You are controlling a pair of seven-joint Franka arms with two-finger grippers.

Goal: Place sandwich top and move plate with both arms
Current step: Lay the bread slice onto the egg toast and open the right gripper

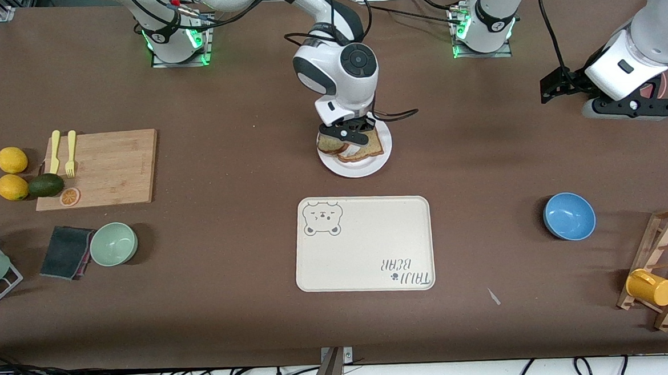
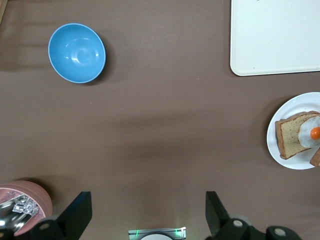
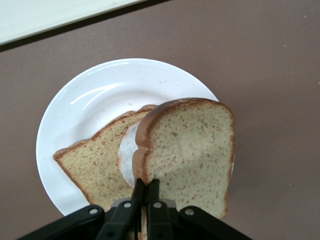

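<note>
Clenched on the crust edge of the sandwich top, my right gripper holds it over the egg slice on the plate, while my left gripper waits spread wide above the table.

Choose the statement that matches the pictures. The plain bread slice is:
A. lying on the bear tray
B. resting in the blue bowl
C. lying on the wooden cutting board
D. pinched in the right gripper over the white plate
D: the right gripper is shut on the plain bread slice, over the egg slice on the white plate.
</note>
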